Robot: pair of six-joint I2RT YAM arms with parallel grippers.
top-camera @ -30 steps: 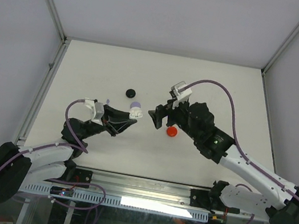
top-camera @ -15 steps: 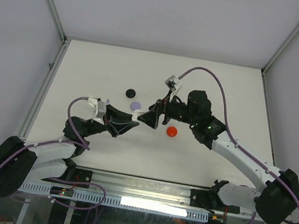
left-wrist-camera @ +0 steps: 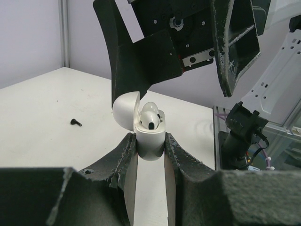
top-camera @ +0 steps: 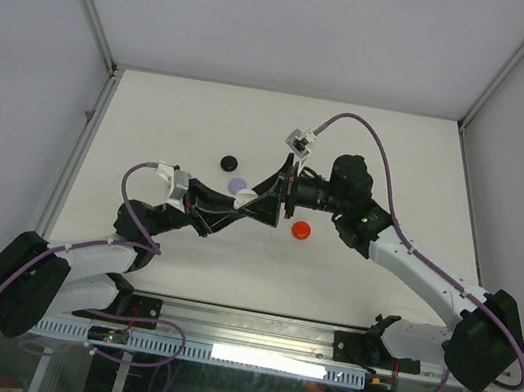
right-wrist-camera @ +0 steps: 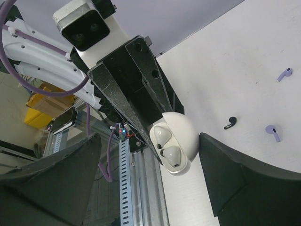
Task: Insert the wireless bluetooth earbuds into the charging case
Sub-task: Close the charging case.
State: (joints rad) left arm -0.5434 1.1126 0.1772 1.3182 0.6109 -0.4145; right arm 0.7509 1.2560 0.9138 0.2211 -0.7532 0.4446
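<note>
Two arms meet over the middle of the table [top-camera: 400,160]. The left arm [top-camera: 88,262] bends in from the near edge, and the left gripper [left-wrist-camera: 149,140] pinches a white case [right-wrist-camera: 186,136] tight, lid up, with two white buds [right-wrist-camera: 162,135] inside. The right arm [top-camera: 422,270] stretches across. The right gripper [top-camera: 266,202] faces the case, fingers spread wide. Farther off, a black bud [right-wrist-camera: 230,122] and two purple buds [right-wrist-camera: 272,133] lie loose.

My right gripper [top-camera: 262,207] has swung left and rolled over. Its wide-spread fingers, which a second ago stood apart from my left gripper [top-camera: 234,215], now flank the open white case [left-wrist-camera: 150,141] pinched there. My left arm has eased slightly toward it.
</note>
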